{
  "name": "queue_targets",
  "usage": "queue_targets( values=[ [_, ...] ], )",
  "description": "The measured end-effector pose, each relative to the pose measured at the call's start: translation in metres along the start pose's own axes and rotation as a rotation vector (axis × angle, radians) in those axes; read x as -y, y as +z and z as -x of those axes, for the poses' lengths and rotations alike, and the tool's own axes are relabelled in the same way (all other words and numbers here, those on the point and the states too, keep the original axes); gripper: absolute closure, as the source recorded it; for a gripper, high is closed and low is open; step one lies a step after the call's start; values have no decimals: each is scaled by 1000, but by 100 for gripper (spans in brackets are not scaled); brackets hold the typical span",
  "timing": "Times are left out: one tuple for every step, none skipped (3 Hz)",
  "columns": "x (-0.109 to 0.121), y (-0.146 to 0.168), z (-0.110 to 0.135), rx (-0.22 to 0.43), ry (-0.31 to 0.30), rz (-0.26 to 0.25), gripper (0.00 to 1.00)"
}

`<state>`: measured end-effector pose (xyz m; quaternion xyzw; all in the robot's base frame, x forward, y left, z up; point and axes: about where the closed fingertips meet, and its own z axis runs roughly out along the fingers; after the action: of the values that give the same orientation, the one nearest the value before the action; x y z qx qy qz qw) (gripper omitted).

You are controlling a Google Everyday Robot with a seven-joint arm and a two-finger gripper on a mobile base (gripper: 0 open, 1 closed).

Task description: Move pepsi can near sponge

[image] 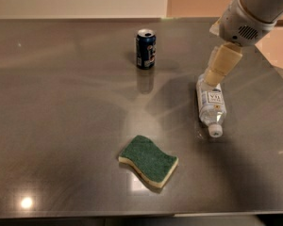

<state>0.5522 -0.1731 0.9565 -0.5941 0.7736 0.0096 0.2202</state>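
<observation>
The pepsi can (145, 49), dark blue with a silver top, stands upright at the back middle of the grey table (61, 112). The sponge (148, 160), green on top with a pale yellow base, lies flat toward the front middle. My gripper (212, 77) hangs from the white arm at the upper right, over the far end of a lying bottle. It is well to the right of the can and holds nothing that I can see.
A clear plastic bottle (211, 106) with a white label lies on its side right of centre, cap toward the front. The table's right edge (273, 69) runs diagonally behind the arm. A wall lies beyond the far edge.
</observation>
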Motion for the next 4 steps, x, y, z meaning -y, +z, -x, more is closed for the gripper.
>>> queue_targets(
  values=[
    [34,36,18,52,39,9,0],
    [65,74,39,95,82,21,0],
    [89,104,58,119,135,38,0],
    [108,122,73,131,188,33,0]
  ],
)
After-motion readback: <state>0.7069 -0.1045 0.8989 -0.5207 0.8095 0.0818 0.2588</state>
